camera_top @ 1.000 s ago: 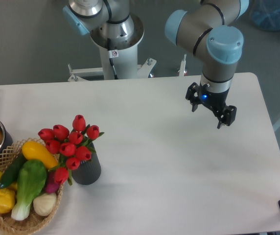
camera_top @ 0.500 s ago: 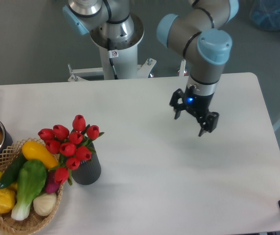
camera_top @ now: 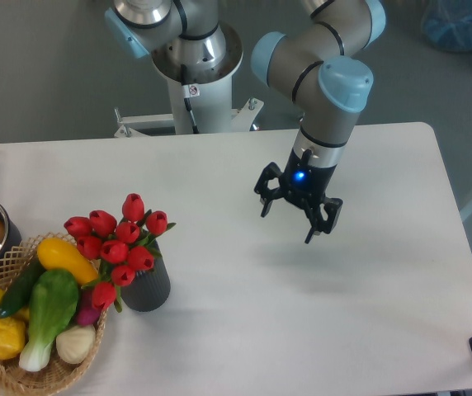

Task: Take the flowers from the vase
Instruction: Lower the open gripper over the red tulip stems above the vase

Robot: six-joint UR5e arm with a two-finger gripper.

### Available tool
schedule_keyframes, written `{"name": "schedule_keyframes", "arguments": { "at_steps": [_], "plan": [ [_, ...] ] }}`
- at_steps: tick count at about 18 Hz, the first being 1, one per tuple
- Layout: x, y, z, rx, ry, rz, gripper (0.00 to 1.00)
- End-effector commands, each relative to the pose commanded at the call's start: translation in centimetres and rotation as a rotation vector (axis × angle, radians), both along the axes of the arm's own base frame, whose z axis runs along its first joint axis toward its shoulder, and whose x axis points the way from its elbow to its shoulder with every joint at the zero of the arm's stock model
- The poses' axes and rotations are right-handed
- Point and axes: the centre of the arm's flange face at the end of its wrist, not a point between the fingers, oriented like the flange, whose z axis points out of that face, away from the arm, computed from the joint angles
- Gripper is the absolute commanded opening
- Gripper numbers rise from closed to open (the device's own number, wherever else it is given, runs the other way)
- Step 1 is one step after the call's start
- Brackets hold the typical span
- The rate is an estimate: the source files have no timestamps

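The gripper (camera_top: 287, 221) is held above the table (camera_top: 244, 330), its two fingers spread wide with nothing between them. From it, the flowers (camera_top: 117, 242) are found well away at about nine o'clock, standing in the vase (camera_top: 147, 286). A skewed descent could tip the light vase toward the basket (camera_top: 48, 373) touching it. About nine red buds are seen, spreading wider than the ribbed grey vase.

Single fixed view, mounted high, angled steeply down on table (camera_top: 219, 173) from front edge. Arm base (camera_top: 195, 58) seen upper centre, mid-range.
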Motion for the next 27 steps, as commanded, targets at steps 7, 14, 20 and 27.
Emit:
{"name": "schedule_keyframes", "arguments": {
  "at_steps": [7, 14, 20, 27],
  "plan": [
    [0.5, 2.1, 3.7, 0.259, -0.128, 0.006, 1.0],
    [2.3, 3.3, 4.6, 0.368, -0.158, -0.066, 1.0],
    [5.1, 5.4, 3.0, 0.458, -0.274, -0.125, 1.0],
    [7.2, 4.6, -0.6, 0.499, -0.317, -0.173, 1.0]
  ]
}}
